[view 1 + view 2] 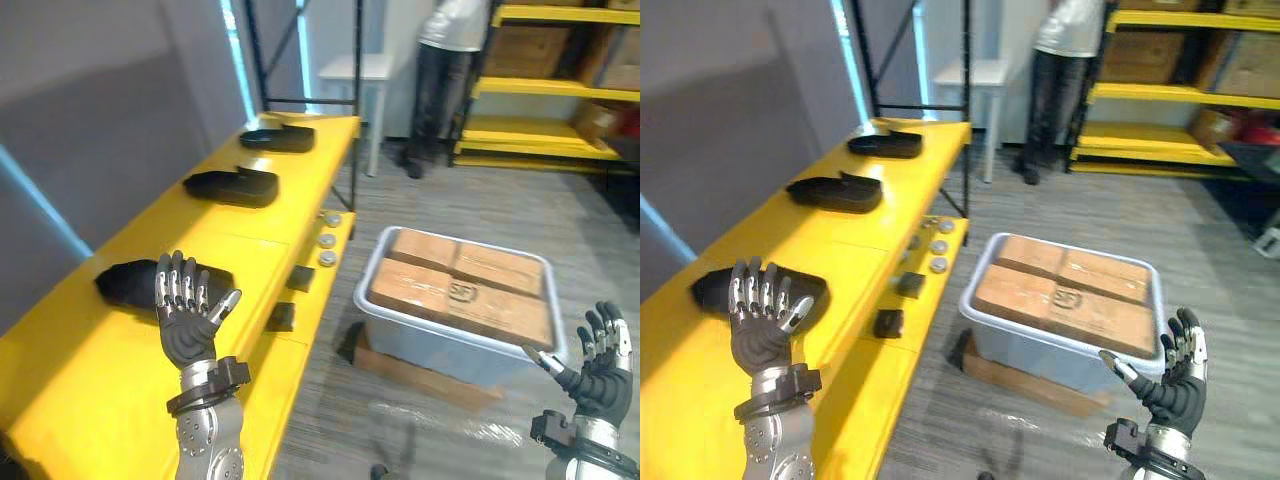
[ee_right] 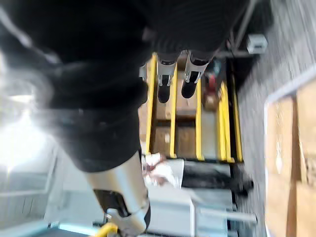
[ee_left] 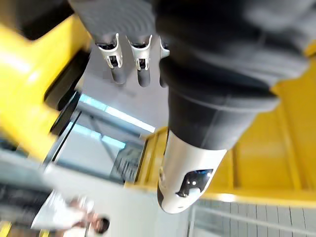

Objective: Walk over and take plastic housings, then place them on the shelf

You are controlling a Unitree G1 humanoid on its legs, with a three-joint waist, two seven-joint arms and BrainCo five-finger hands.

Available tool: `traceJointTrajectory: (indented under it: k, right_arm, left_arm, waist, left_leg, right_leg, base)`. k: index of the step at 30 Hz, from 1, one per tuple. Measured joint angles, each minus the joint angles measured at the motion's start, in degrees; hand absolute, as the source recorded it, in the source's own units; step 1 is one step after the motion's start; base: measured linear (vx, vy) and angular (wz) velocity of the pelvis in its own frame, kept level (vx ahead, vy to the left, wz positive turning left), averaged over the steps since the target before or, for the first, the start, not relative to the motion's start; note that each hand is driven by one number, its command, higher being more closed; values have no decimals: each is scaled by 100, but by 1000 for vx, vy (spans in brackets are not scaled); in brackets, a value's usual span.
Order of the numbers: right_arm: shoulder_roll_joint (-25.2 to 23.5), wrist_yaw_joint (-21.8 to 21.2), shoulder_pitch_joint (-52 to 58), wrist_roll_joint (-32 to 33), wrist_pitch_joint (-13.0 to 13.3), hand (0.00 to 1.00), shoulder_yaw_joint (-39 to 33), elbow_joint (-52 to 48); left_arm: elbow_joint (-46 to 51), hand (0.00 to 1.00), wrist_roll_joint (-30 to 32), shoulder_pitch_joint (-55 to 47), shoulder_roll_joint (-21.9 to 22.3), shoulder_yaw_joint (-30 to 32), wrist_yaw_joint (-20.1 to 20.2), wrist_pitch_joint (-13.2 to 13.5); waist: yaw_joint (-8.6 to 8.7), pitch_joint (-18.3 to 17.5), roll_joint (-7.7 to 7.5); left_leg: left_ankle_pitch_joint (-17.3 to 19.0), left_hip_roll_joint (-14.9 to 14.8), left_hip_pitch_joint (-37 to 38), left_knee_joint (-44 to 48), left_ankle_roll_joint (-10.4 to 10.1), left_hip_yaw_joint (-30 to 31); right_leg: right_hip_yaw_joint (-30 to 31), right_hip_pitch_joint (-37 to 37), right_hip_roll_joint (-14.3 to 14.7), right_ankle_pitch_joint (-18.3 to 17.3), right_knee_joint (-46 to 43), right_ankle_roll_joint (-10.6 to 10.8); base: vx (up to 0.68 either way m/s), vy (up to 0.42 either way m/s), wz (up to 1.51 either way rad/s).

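Yellow desk (image 1: 60,400) ran along the left, carrying three black plastic housings: near housing (image 1: 125,282), middle housing (image 1: 232,186), far housing (image 1: 278,138). Left hand (image 1: 187,320) was raised by the near housing, fingers spread, empty. Right hand (image 1: 605,370) sat low beside a grey tub (image 1: 440,345), fingers relaxed, empty.

Along the worktop (image 1: 80,400) at left lie a near housing (image 1: 125,281), middle housing (image 1: 232,186) and far housing (image 1: 278,138). Right of it sits a bin (image 1: 430,346) of boxes (image 1: 460,285); behind, a person (image 1: 440,80) stands beside a shelf (image 1: 560,89).
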State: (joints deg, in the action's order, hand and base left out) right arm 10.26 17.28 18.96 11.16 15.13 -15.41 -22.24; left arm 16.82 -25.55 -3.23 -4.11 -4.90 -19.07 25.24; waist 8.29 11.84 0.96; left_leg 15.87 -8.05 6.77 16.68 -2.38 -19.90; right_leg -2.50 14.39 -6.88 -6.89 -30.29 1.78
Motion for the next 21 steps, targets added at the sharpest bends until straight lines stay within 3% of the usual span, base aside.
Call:
traceJointTrajectory:
  k: [2, 3, 4, 5, 6, 7, 8, 9, 12, 15, 16, 19, 21]
  right_arm:
    - [19, 81, -55, -107, -20, 0, 97, 20]
    - [-35, 116, -264, -156, -29, 0, 213, 75]
    - [-64, 119, -296, -187, -28, 0, 213, 46]
    - [-178, 114, -365, -263, -10, 0, 243, 47]
    - [-213, 69, -202, -264, -9, 0, 239, 30]
    - [-204, 28, -153, -258, -9, 0, 219, 26]
    - [-213, -51, -107, -249, -10, 0, 223, 25]
    - [-172, -180, -142, -207, -17, 0, 223, 60]
    - [-108, -570, -198, 169, -166, 0, 361, 282]
    - [-39, -811, -458, 169, -556, 0, 686, 1484]
    - [42, -816, -601, 140, -687, 0, 870, 2238]
    - [73, -830, -817, 130, -1063, 0, 1200, 3775]
    - [-25, -849, -810, 129, -1270, 0, 1253, 5126]
  left_arm:
    - [4, 0, 16, 16, 75, -160, -59, -11]
    - [6, 0, 111, 21, 95, -249, -49, -20]
    - [10, 0, 147, 27, 140, -287, -33, -19]
    - [10, 0, 214, 80, 119, -279, -12, 1]
    - [-87, 0, 210, 25, 74, -333, -6, -29]
    - [-104, 0, 205, -32, 72, -332, -1, -30]
    - [-108, 0, 203, -114, 9, -323, 13, -28]
    - [-202, 0, 111, -116, -8, -275, 63, -91]
    - [-750, 0, 27, -71, 15, -276, 142, -342]
    - [-2348, 0, -260, 210, 3, -220, 383, -605]
    - [-3119, 0, -303, 315, 9, -272, 453, -703]
    - [-4202, 0, -459, 303, 15, -345, 564, -917]
    - [-5017, 0, -527, 190, -16, -292, 598, -1126]
  waist:
    - [-2, -7, -70]
    - [-87, -62, 87]
    - [-120, -93, 216]
    - [-211, -44, 158]
    - [-205, -69, 40]
    - [-221, -134, -17]
    - [-265, -290, -178]
    - [-289, -345, -154]
    - [-276, -458, 42]
    - [-283, -548, 18]
    - [-285, -554, 23]
    - [-304, -561, 25]
    - [-468, -565, 27]
  left_leg:
    - [79, 181, -70, -101, -72, 283]
    - [-34, 400, -117, -354, 90, 517]
    - [-172, 367, -124, -625, 313, 456]
    - [-308, 264, -28, -726, 269, 231]
    - [-277, 250, 145, -759, 240, 149]
    - [-249, 247, 190, -755, 169, 99]
    - [-218, 244, 201, -724, 41, -4]
    - [-252, 165, 129, -727, -117, -77]
    - [-434, -134, 99, -863, -273, -67]
    - [-505, -320, 145, -886, -299, -57]
    - [-589, -316, 143, -930, -356, -58]
    - [-671, -273, 144, -1089, -426, -53]
    - [-689, -263, 250, -1089, -441, -48]
  right_leg:
    - [-102, -229, 166, -1, 787, 94]
    - [28, -498, 388, 257, 1726, 187]
    - [-178, -476, 453, 158, 1811, 125]
    - [-326, -245, 302, -91, 825, -275]
    - [-342, -472, -91, -257, 267, -77]
    - [-305, -650, -238, -252, 406, -46]
    - [-231, -999, -347, -318, 1000, 364]
    - [-315, -1135, -218, -282, 1487, 430]
    - [-327, -1175, 179, -67, 1879, 283]
    - [-459, -1374, 382, 92, 2270, 183]
    - [-485, -1478, 390, 227, 2528, 211]
    - [-609, -1608, 371, 374, 2881, 240]
    - [-764, -1853, 348, 502, 3123, 326]
  base:
    - [-53, -129, -84]
    - [-87, -20, -114]
    - [-98, 58, -127]
    - [-78, -18, -93]
    - [-41, -85, -71]
    - [44, -203, -51]
    - [113, -248, -52]
    - [123, -248, -41]
    - [150, -236, -23]
    - [68, -140, -13]
    - [48, -56, 2]
    - [42, 19, 13]
    - [51, 40, 12]
